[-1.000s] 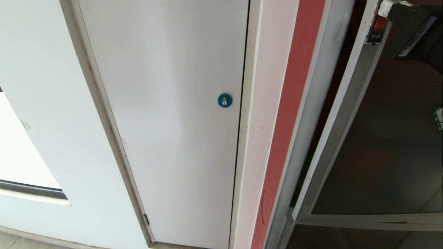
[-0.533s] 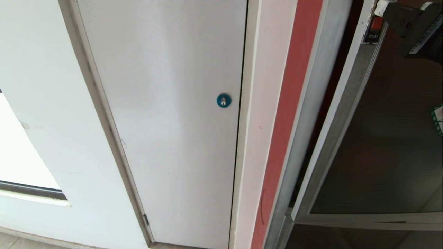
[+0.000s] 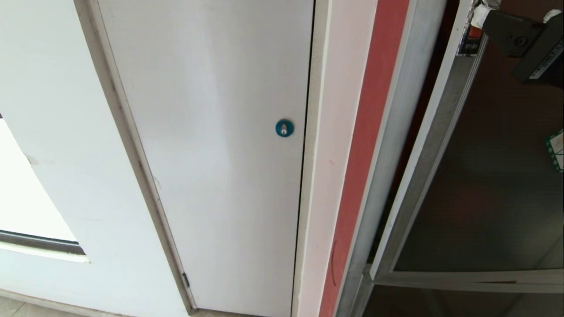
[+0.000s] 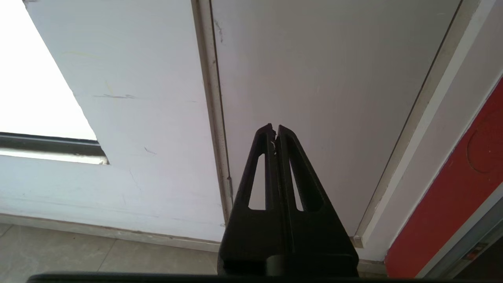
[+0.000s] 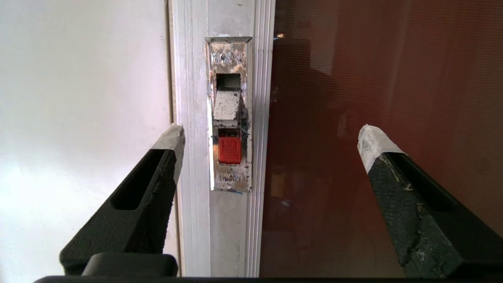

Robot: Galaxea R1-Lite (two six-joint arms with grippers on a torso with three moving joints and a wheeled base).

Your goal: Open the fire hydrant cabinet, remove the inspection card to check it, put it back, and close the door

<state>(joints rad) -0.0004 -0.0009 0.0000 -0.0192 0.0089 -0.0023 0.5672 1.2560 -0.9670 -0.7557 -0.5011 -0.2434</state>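
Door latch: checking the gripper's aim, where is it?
On the door's aluminium frame, the latch sits ahead of the open right gripper, nearer one fingertip.

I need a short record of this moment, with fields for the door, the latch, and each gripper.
door: aluminium-framed dark tinted glass door, slightly ajar from the red-lined cabinet frame
latch: chrome latch plate with a red button on the door's frame
right gripper: open, level with the latch, holding nothing
left gripper: shut, empty, before the plain white door with a blue round lock
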